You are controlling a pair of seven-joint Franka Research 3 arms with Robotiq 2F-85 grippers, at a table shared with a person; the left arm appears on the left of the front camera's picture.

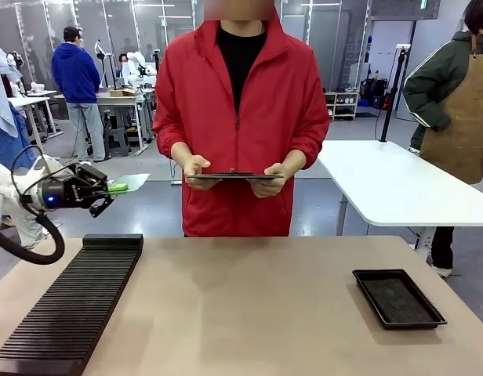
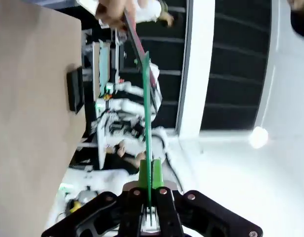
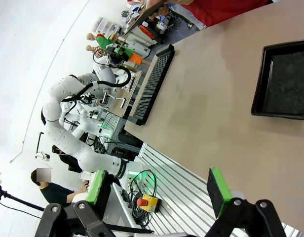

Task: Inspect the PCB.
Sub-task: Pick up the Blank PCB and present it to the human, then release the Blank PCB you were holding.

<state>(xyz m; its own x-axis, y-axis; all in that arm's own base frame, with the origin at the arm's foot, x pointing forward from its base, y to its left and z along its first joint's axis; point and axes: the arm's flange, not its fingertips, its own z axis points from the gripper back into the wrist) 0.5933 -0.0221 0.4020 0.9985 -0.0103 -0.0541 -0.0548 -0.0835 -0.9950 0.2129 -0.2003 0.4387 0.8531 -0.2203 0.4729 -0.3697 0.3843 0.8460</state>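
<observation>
The PCB (image 1: pixel 134 182), a thin pale green board, is held level in the air off the table's left side, with my left gripper (image 1: pixel 114 188) shut on its near edge. In the left wrist view the PCB (image 2: pixel 147 113) appears edge-on as a green strip rising from between the green pads (image 2: pixel 144 176). It points toward the person in a red jacket, who holds a grey tablet (image 1: pixel 232 177) in both hands. My right gripper (image 3: pixel 159 190) stands open over the table's near edge with nothing between its fingers.
A long black slotted rack (image 1: pixel 69 305) lies along the table's left side. A shallow black tray (image 1: pixel 398 298) sits at the right. The bare tan tabletop (image 1: pixel 249 305) stretches between them. A white table (image 1: pixel 398 184) and other people stand behind.
</observation>
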